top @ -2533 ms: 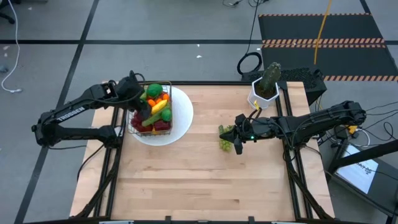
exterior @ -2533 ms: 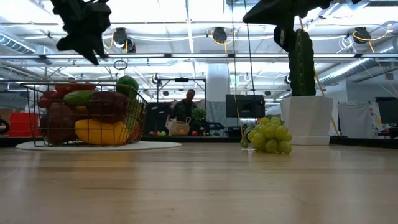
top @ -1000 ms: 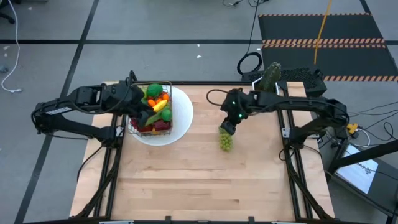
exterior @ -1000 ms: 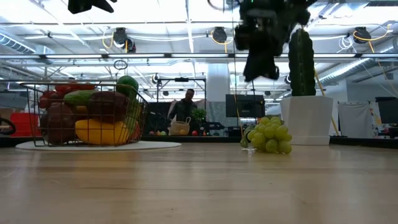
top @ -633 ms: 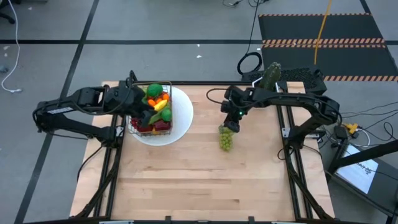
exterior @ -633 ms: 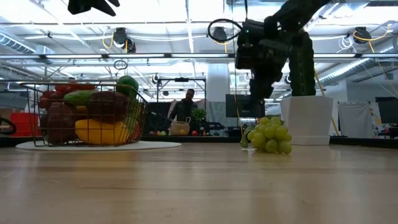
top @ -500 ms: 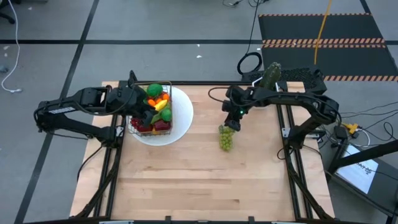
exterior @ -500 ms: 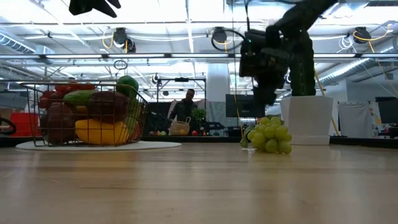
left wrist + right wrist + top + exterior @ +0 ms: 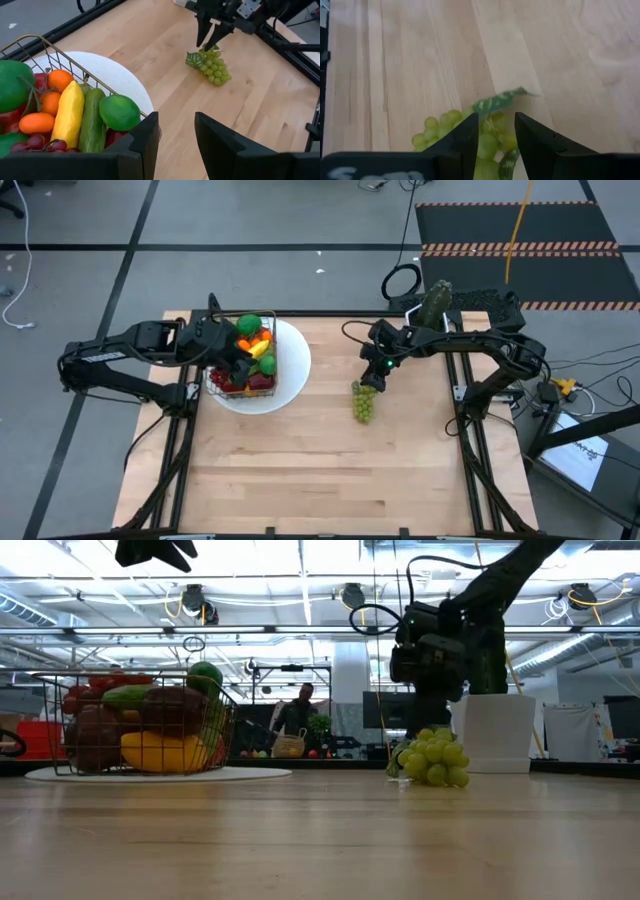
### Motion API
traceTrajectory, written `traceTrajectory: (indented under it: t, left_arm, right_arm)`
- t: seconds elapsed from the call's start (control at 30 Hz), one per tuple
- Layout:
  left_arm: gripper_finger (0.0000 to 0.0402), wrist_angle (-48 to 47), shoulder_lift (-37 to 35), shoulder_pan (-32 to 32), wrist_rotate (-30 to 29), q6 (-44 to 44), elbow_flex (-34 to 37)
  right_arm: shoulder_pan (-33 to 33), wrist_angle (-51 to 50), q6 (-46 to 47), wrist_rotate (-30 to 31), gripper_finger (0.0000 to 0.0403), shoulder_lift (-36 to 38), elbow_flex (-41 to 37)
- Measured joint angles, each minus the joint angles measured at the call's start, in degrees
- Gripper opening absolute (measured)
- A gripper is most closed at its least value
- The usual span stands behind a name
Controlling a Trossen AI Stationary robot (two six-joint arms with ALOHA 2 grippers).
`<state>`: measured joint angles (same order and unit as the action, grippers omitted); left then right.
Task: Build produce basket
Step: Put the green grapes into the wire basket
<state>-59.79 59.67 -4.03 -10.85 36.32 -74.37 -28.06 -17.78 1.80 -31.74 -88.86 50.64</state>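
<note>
The wire basket [image 9: 243,362] stands on a round white plate [image 9: 290,375] at the table's far left, filled with produce: a banana [image 9: 67,117], a cucumber [image 9: 92,125], a lime, oranges and red fruit. A bunch of green grapes [image 9: 362,406] lies on the bare table right of the plate. My right gripper [image 9: 209,46] is open and low over the bunch's far, leafy end [image 9: 500,99], a finger on either side. My left gripper [image 9: 172,135] hangs open above the basket, holding nothing. My right gripper has its open fingers [image 9: 200,36] on either side of the grapes' far end [image 9: 492,125], slanting down from the table's far right. Whether the fingers touch the grapes I cannot tell. The bunch lies flat on the table.
A white pot with a green cactus [image 9: 428,318] stands at the far right, just behind my right arm. The table's near half is bare wood [image 9: 330,480]. A person shows in the room beyond the table [image 9: 298,710].
My right gripper has come down from well above the table to the far end of the grapes. The grapes have stayed where they lay.
</note>
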Motion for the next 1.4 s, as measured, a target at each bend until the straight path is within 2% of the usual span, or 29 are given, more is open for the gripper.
traceTrajectory:
  t: [0.23,0.67,1.4]
  left_arm:
    - [0.0127,0.1,0.0,0.0,0.0,-1.3,0.0]
    - [0.0127,0.1,0.0,0.0,0.0,-1.1,0.0]
    - [0.0127,0.1,0.0,0.0,-0.2,-1.7,0.0]
  right_arm:
    - [-0.2,-0.2,1.6,0.4,0.0126,0.0,-2.0]
    - [-0.4,-0.3,3.1,2.0,0.0090,0.0,-2.2]
    - [-1.9,0.9,7.2,0.2,0.0144,0.0,-2.2]
